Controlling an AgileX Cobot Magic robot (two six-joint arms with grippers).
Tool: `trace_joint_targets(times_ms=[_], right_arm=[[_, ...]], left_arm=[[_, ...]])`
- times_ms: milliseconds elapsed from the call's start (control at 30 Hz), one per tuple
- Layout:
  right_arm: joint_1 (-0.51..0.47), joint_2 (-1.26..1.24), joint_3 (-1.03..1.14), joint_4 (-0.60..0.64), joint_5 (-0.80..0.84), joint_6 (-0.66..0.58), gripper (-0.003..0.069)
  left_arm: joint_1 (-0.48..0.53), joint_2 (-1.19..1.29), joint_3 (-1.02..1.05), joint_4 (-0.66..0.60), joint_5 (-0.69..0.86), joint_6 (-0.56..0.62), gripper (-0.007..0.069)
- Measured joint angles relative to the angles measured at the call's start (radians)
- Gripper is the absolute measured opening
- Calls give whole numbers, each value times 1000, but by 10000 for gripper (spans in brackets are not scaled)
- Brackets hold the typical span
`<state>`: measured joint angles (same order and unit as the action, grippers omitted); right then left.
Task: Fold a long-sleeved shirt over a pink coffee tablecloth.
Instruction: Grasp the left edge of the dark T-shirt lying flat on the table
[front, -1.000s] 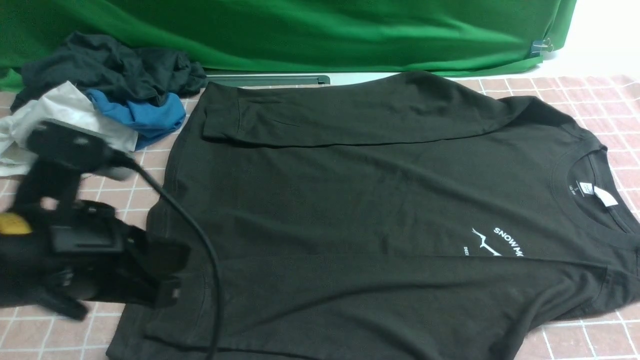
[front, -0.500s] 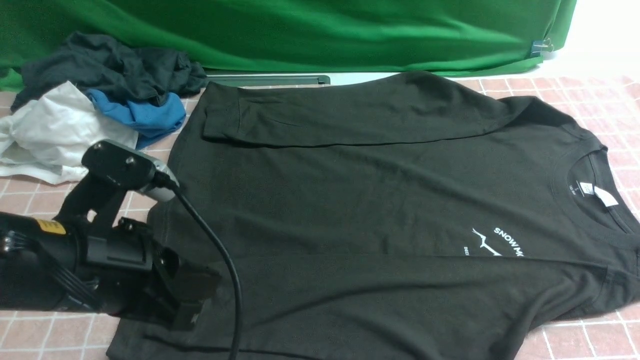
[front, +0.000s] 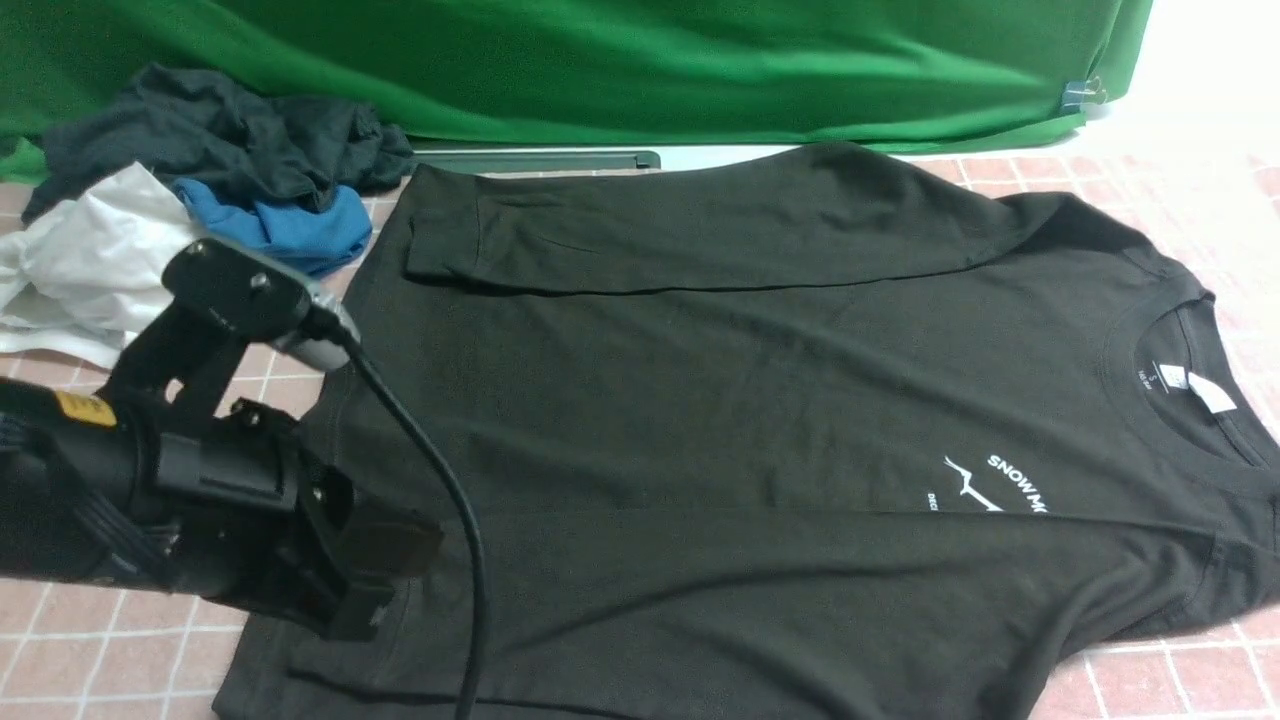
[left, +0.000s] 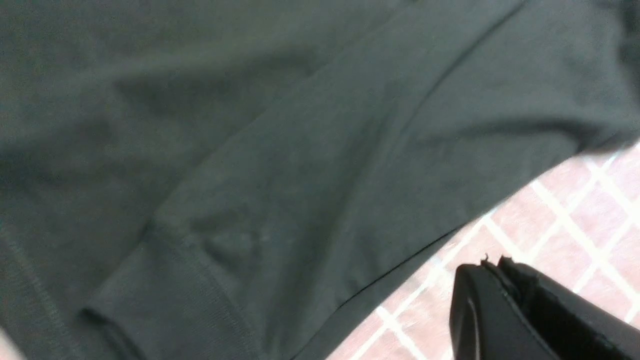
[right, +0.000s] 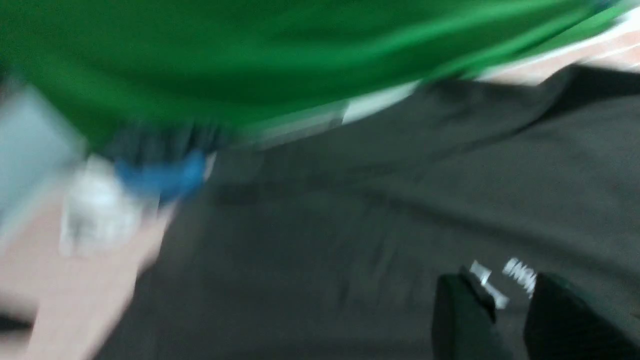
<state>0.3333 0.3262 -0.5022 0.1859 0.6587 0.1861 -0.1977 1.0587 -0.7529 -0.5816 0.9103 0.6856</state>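
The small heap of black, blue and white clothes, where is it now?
In the front view the heap lies far left on the tablecloth, before the green backdrop, beside the shirt.

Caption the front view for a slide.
Black long-sleeved shirt, sleeves folded in, on pink grid-lined tablecloth; left claw above hem.

The long-sleeved shirt (front: 700, 400) covers most of the pink coffee tablecloth (front: 110, 660); bare cloth for passing shows only as a strip at 3 o'clock, a corner at 5 and a patch from 7 to 9. At 10 o'clock a heap of garments (front: 200, 170) sits just beside the shirt. The green backdrop (front: 600, 60) walls off 12. The left gripper (front: 375, 585) and its cable (front: 455, 510) hang over the hem at 8
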Motion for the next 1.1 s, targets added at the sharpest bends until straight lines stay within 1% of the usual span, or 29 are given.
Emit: trace_joint_targets(times_ms=[67,167,233,300,333,433,533,600,633,667,700,733,767,800,833,867,967,1100], right_arm=[[81,107,-97,-1,105,-76,186],[143,181,-161,-3,153,-102,188],[185,227,-204,-4,178,-118,188],[221,271,-248,-4,215,-143,188],[224,274,-248,-4,215,-143,188],[244,296,-300,-4,291,-186,194],[247,296,-327,-4,333,-202,199],[247,296,-351,-4,353,-228,204],[247,296,-358,-4,355,-245,207],[247,296,-358,-4,355,-247,207],[247,296,-358,-4,355,-256,209],[247,296,-358,-4,357,-257,210],[247,296,-358,-4,358,-261,215],[247,296,-358,-4,358,-264,216],[247,296,-358,-4,355,-268,219],[247,296,-358,-5,352,-271,220],[247,296,-358,-5,351,-273,220],[247,296,-358,-7,350,-273,220]], left_arm=[[0,36,-1,13,31,12,20],[0,79,-1,101,17,-24,20],[4,115,-2,166,-13,-71,20],[25,184,-5,210,-36,-94,20],[27,190,-5,210,-37,-94,20],[69,297,-8,208,-72,-92,24],[104,353,-15,207,-112,-90,43],[152,407,-39,207,-144,-82,88],[173,439,-56,207,-164,-60,127],[175,447,-61,207,-167,-56,133],[187,477,-72,207,-189,-31,179],[187,477,-73,207,-189,-31,185],[188,513,-79,206,-212,-1,246],[188,516,-80,206,-215,2,253],[188,548,-80,205,-236,41,303],[188,564,-80,205,-248,56,324],[188,600,-80,214,-295,77,351],[188,627,-80,216,-322,85,342]])
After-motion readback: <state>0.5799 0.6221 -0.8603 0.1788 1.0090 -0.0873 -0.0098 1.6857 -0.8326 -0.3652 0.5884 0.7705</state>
